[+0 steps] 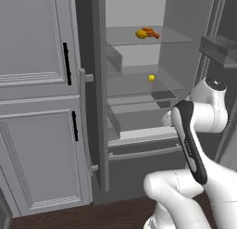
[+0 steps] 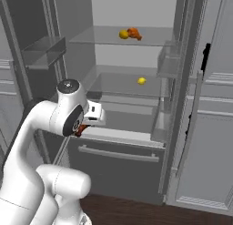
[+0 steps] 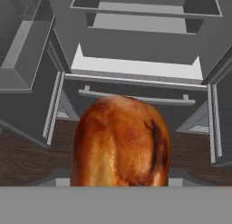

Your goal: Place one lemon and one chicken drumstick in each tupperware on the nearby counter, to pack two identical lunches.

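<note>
My gripper [image 2: 82, 127] hangs in front of the open fridge, just above the lower drawer, shut on a roasted brown chicken drumstick [image 3: 121, 141] that looms large in the hand view and hides the fingertips. A sliver of that drumstick [image 2: 79, 130] shows orange under the hand. On the top glass shelf lie a lemon [image 1: 140, 34] [image 2: 123, 34] and another drumstick [image 1: 152, 34] [image 2: 134, 33] side by side. A second lemon [image 1: 151, 77] [image 2: 141, 80] sits on the middle shelf. The tupperware and the counter are out of view.
The fridge's left door [image 1: 98, 84] stands open edge-on, with door bins [image 2: 41, 51] on the left and a bin [image 2: 168, 60] on the right. Below the shelves is a drawer with a bar handle [image 2: 120, 153]. Grey panelled cabinets [image 1: 37, 107] flank the fridge over a dark wood floor [image 2: 136, 210].
</note>
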You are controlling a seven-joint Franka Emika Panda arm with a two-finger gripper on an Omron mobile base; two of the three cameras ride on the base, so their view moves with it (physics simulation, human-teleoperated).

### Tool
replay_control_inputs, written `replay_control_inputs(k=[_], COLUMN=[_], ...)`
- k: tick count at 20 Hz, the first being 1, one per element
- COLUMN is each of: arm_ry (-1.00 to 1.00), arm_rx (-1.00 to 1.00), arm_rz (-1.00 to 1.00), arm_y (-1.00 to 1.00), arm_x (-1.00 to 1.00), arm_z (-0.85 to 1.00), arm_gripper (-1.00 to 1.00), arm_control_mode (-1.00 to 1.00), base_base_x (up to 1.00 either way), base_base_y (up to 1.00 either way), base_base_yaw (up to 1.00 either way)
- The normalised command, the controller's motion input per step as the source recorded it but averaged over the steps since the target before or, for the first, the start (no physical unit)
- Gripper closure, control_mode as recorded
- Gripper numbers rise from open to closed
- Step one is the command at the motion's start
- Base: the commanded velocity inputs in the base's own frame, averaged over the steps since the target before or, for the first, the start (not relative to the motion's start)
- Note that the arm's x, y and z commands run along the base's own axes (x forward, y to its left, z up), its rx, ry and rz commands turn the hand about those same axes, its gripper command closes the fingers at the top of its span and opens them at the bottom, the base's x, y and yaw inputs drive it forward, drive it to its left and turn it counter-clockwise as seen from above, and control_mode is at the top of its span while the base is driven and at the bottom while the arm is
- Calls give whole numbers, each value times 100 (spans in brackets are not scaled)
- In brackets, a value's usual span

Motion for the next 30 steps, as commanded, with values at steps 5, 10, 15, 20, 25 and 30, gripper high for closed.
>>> replay_control_inputs(k=[5, 10, 15, 20, 25, 30], arm_ry=[0, 0, 0, 0, 0, 0], arm_rx=[0, 0, 0, 0, 0, 0], arm_rz=[0, 0, 0, 0, 0, 0], arm_y=[0, 0, 0, 0, 0, 0], arm_x=[0, 0, 0, 0, 0, 0], arm_z=[0, 0, 0, 0, 0, 0], arm_gripper=[100, 100, 100, 100, 100, 100], arm_control_mode=[100, 100, 100, 100, 100, 100], base_base_x=[-41, 0, 0, 5, 38, 55], base_base_y=[0, -14, -12, -23, -52, -58], base_base_yaw=[-7, -50, -66, -66, -70, -60])
